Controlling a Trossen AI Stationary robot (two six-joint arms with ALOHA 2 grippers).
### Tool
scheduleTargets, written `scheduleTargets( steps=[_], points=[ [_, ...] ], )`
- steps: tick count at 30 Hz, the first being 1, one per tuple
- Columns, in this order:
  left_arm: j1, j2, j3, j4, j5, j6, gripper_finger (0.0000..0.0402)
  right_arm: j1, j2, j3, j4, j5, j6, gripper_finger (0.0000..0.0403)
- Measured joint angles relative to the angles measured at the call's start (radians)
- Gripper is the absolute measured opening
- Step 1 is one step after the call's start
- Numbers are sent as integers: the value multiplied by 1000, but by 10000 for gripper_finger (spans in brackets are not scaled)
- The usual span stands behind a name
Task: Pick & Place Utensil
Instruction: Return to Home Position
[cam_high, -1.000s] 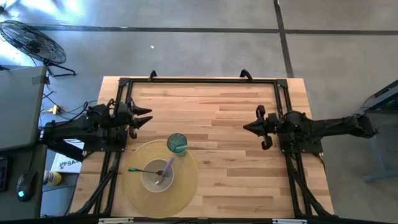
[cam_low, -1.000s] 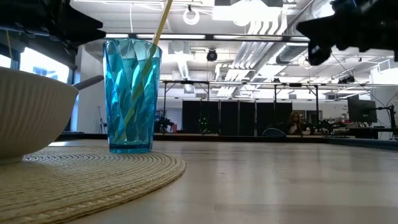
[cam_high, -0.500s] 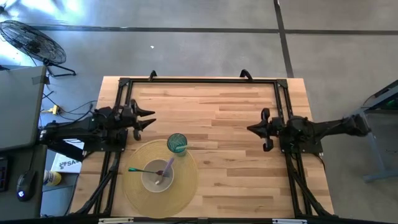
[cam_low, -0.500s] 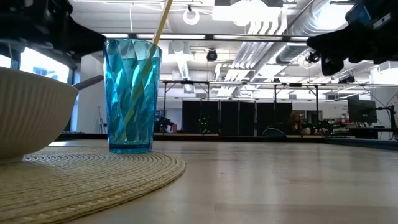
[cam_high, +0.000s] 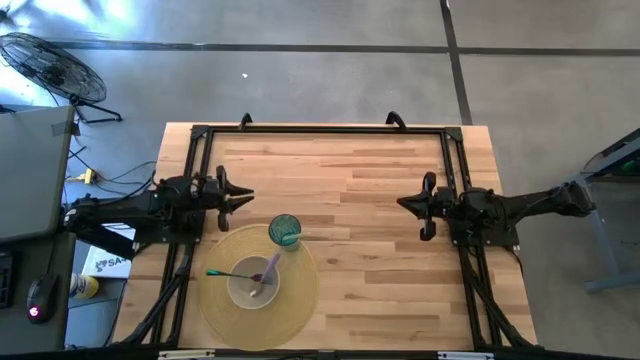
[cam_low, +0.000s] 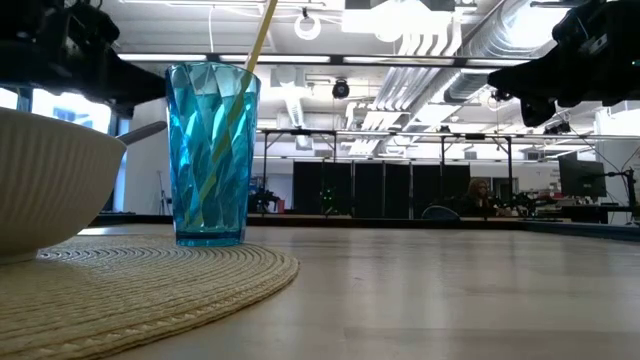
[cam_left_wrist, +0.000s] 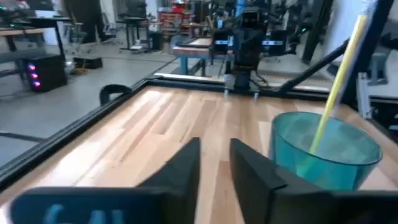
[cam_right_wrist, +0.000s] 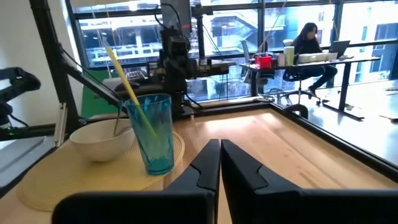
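While the straw leans in the blue cup on a mat near the desk's left edge, the fork and spoon rest in the bowl beside it. The left jaws hover by that edge, slightly parted and empty; the right jaws, by the right edge, are closed on nothing.

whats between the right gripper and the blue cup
Only bare table: in the high view, nothing lies on the wood between the right gripper, shut near the table's right side, and the cup on the mat.
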Motion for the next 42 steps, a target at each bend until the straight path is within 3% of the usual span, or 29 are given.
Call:
scheduleTargets(
  steps=[5, 10, 15, 42],
  points=[
    [0, 1, -104, 72, 0, -53, 9, 0, 0, 0, -1, -6, 3, 8],
    [0, 15, -103, 60, -55, -41, 19, 0, 0, 0, -2, -7, 1, 3],
    [0, 8, -104, 96, -137, 32, 3, 0, 0, 0, -9, -7, 1, 6],
    [0, 8, -106, 63, -132, 49, 3, 0, 0, -1, -9, -7, 0, 11]
  ],
)
